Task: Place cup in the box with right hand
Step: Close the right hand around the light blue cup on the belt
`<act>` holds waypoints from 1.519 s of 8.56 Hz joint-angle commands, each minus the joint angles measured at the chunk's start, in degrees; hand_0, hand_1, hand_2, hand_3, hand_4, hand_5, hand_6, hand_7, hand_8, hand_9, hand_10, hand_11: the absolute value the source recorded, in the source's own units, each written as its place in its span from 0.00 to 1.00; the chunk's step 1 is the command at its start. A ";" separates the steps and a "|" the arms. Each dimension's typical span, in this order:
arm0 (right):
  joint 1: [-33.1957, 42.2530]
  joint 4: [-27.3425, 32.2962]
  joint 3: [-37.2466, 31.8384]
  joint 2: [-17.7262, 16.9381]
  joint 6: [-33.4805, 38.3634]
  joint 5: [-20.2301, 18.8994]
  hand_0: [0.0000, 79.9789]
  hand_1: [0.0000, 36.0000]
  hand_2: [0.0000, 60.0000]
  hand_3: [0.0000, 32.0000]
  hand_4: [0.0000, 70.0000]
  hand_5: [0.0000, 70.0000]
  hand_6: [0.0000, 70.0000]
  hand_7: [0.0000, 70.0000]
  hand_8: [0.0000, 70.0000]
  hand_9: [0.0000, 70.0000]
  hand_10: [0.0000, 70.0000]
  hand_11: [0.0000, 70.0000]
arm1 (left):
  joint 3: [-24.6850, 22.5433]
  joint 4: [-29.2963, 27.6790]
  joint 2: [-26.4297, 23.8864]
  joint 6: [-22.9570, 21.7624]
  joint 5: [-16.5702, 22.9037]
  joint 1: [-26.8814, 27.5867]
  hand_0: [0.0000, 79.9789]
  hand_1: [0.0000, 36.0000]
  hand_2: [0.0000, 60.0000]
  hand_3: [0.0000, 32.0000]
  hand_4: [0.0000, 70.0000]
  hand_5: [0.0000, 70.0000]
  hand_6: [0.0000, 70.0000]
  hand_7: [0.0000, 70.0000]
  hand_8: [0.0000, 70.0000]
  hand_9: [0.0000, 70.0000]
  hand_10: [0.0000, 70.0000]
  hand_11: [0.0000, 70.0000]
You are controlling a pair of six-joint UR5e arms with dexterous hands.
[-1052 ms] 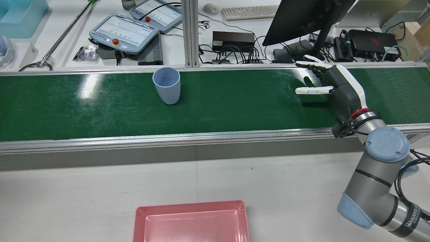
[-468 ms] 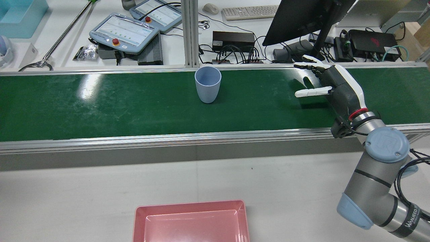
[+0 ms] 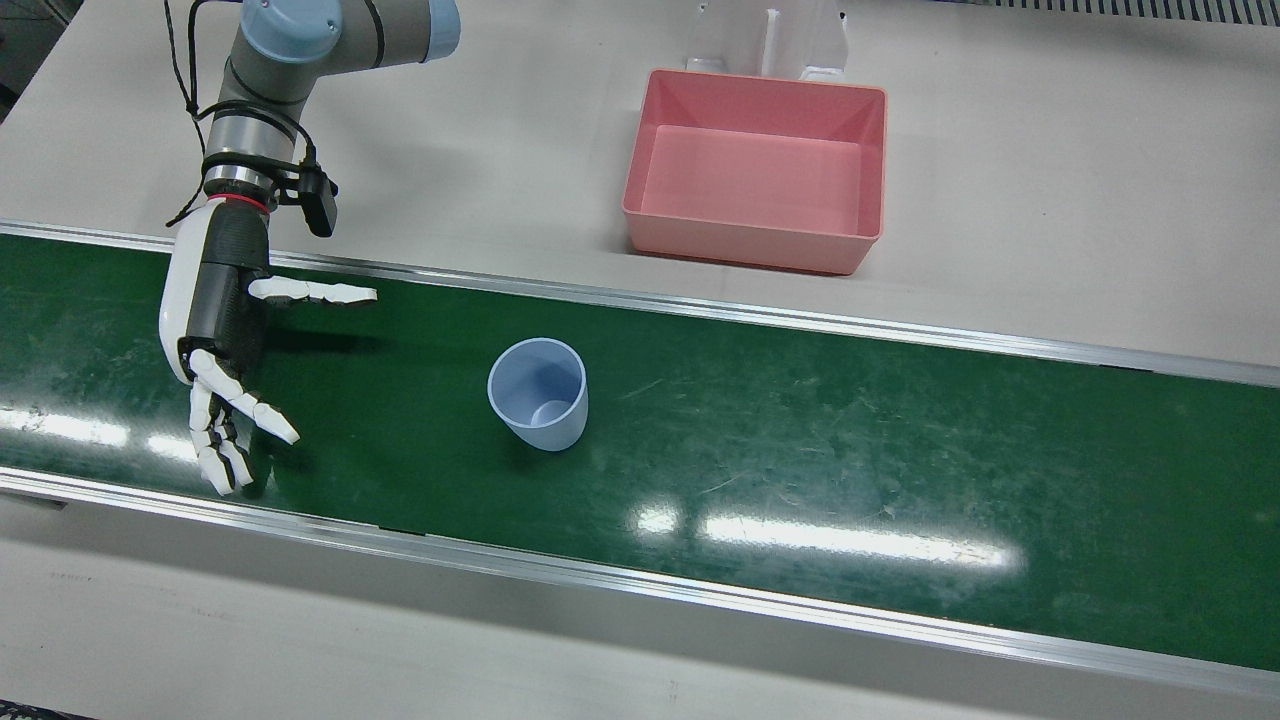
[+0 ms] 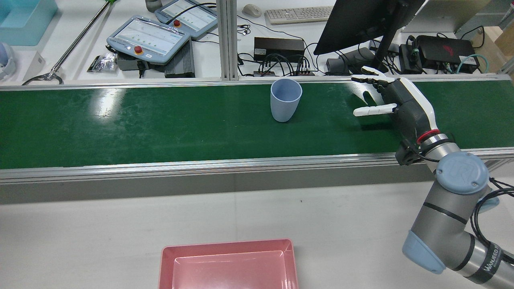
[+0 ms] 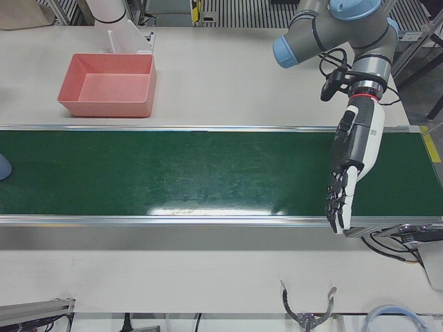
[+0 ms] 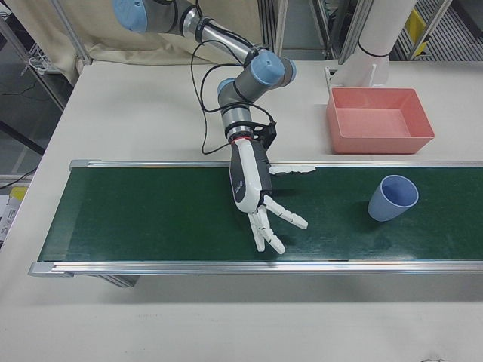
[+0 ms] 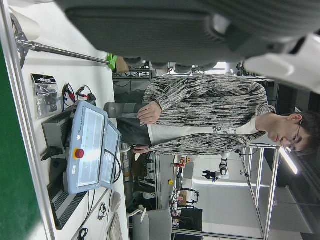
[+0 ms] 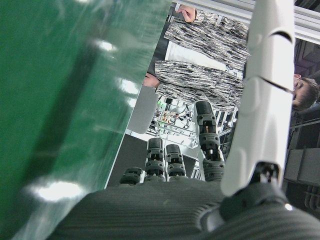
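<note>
Right robot hand [image 4: 395,102] spread and empty over green belt [image 4: 140,124], arm lettering unreadable, blue cup [image 4: 285,99] upright midway across belt width, clear belt between, pink box [image 4: 229,265] on counter [image 4: 120,228]

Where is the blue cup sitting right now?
The blue cup stands upright on the green belt about midway across its width in the rear view, left of the open right hand, not touching it.

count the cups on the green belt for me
1. A single blue cup stands upright on the green belt, apart from the open right hand. The pink box beside the belt holds none.
</note>
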 commanded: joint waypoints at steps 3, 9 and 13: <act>0.00 0.09 -0.13 0.06 -0.97 0.00 0.73 0.48 0.00 0.00 0.32 0.10 0.09 0.27 0.15 0.27 0.04 0.09 | -0.03 0.00 0.00 0.00 0.00 0.00 0.00 0.00 0.00 0.00 0.00 0.00 0.00 0.00 0.00 0.00 0.00 0.00; 1.13 -0.70 -0.04 -0.03 -2.56 0.53 0.73 0.52 0.05 0.00 0.33 0.11 0.10 0.31 0.17 0.30 0.05 0.11 | -0.03 0.00 0.00 0.00 0.00 0.00 0.00 0.00 0.00 0.00 0.00 0.00 0.00 0.00 0.00 0.00 0.00 0.00; 4.74 -3.87 2.23 -0.91 -2.65 0.53 0.72 1.00 1.00 0.00 1.00 0.23 0.51 1.00 0.86 1.00 0.54 0.78 | 0.05 0.00 0.00 0.00 0.00 0.00 0.00 0.00 0.00 0.00 0.00 0.00 0.00 0.00 0.00 0.00 0.00 0.00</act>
